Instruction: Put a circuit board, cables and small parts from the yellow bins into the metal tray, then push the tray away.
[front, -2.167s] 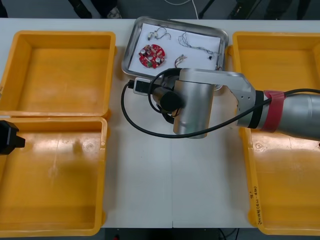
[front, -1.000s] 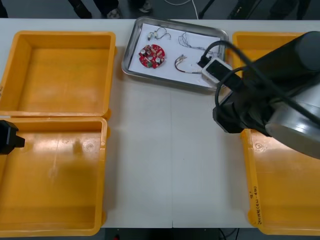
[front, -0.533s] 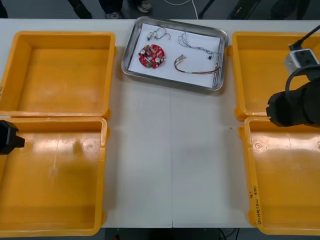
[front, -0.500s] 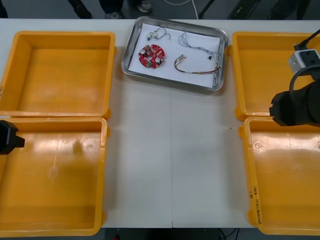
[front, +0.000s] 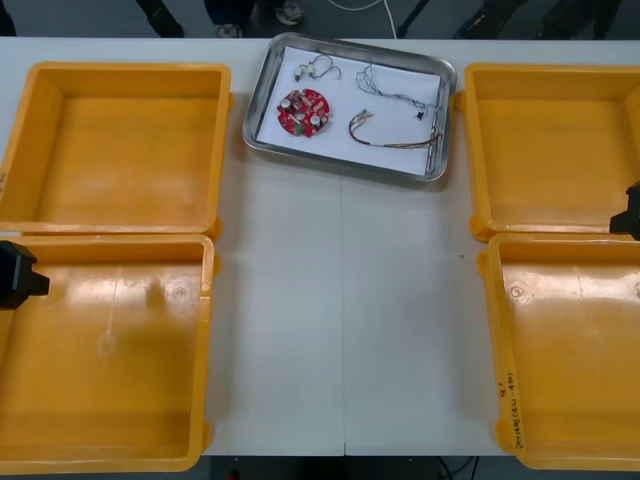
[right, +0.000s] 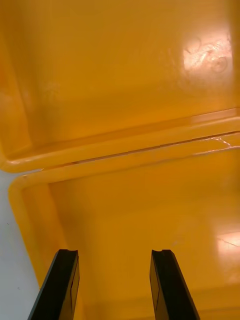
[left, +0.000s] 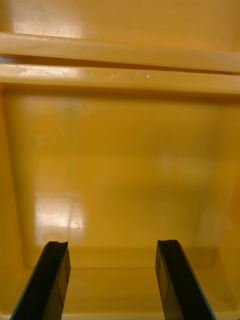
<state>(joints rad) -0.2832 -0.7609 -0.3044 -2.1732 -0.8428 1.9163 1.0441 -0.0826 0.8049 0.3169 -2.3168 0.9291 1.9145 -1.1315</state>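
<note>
Well, the tray (front: 258, 100) sat at the table's (front: 340, 300) twelve o'clock with the red board (front: 304, 109) and cables (front: 395, 135) inside — left hand (left: 111, 245) spread over the eight-o'clock bin (front: 110, 350), right hand (right: 114, 252) spread above the three-o'clock bins (right: 140, 210).

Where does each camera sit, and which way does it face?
Front: above the arms, facing steeply down at table, tray and four bins; left arm and right arm at side edges.
Right wrist: on the right arm, facing the right bins' meeting rims; right tool open.
Left wrist: on the left arm, facing the left bins' rims; left tool open.
Shared: front and each wrist view see that side's bins.
</note>
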